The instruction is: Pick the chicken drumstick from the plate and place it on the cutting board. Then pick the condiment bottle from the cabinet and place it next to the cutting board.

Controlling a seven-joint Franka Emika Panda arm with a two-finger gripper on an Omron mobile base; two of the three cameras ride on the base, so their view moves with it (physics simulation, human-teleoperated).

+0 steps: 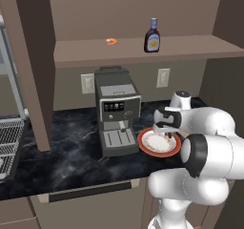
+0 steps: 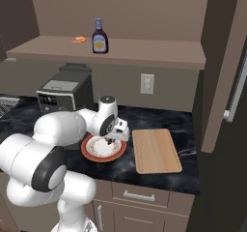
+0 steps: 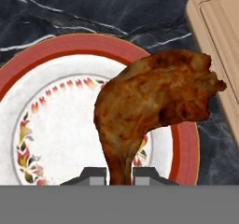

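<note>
Jaws were closed on the thin bone end of the chicken drumstick [image 3: 154, 101], which I read as gripped at the bottom centre of the hand view, its meaty end hanging over the plate [image 3: 56, 55]. I held it by the bone because that end fits between the fingers. Lift height was hard to judge; it appeared just clear. The cutting board [image 2: 155, 150] lay right of the plate, and the condiment bottle [image 1: 152, 35] stood in the cabinet [image 1: 143, 51], upper centre.
</note>
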